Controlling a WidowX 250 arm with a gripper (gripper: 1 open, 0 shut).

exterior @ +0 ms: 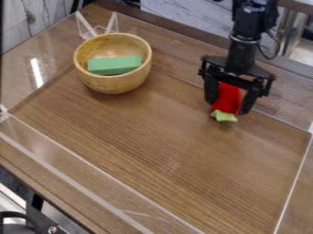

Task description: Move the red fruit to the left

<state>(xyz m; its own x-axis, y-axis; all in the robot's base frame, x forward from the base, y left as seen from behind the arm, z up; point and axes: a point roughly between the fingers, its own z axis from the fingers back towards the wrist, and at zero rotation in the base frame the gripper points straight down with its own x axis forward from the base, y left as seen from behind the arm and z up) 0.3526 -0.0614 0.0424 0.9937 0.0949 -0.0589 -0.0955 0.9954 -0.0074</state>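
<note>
Strawberry (225,98) on the bench (159,137), right of centre in the camera view, its leafy cap (224,117) toward the near edge. The bowl (113,64) with the green block (115,65) sits well off on the left side. To take it well, I would lower straight down, keep the fruit centred between the fingers and close gently on the red body, since a rounded toy may roll if one finger meets it first. Then lift before going left. The end effector (232,91) is open, its fingers spread on either side; the fruit lies between them as seen here, though I cannot tell whether either touches it.
</note>
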